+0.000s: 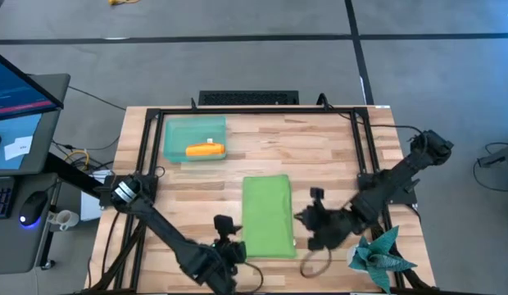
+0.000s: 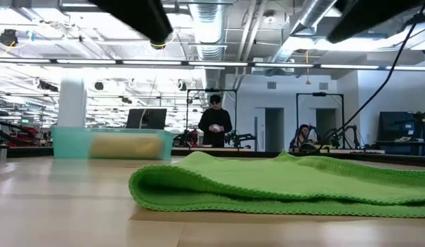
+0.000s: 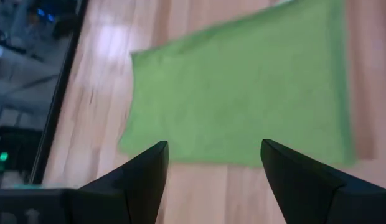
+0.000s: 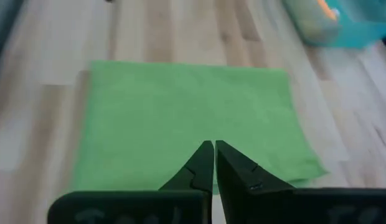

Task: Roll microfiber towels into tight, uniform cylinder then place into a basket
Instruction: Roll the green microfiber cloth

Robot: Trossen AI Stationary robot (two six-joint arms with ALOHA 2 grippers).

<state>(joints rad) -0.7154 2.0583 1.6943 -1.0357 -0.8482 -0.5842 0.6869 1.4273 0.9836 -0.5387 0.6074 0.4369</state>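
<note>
No text, label, brand, number or sign can be read anywhere in these views. The monitor off the table's edge at about ten o'clock in the high view shows only blue and red bands, its writing too small to make out. The white paper just below it carries dark marks that cannot be read. The room behind the table in the low view shows no legible signs.

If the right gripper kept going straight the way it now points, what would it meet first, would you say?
Most likely the folded lime green microfiber towel lying flat on the wooden table: the right gripper, fingers nearly shut, points at its near edge. Its height above the cloth is unclear.
</note>
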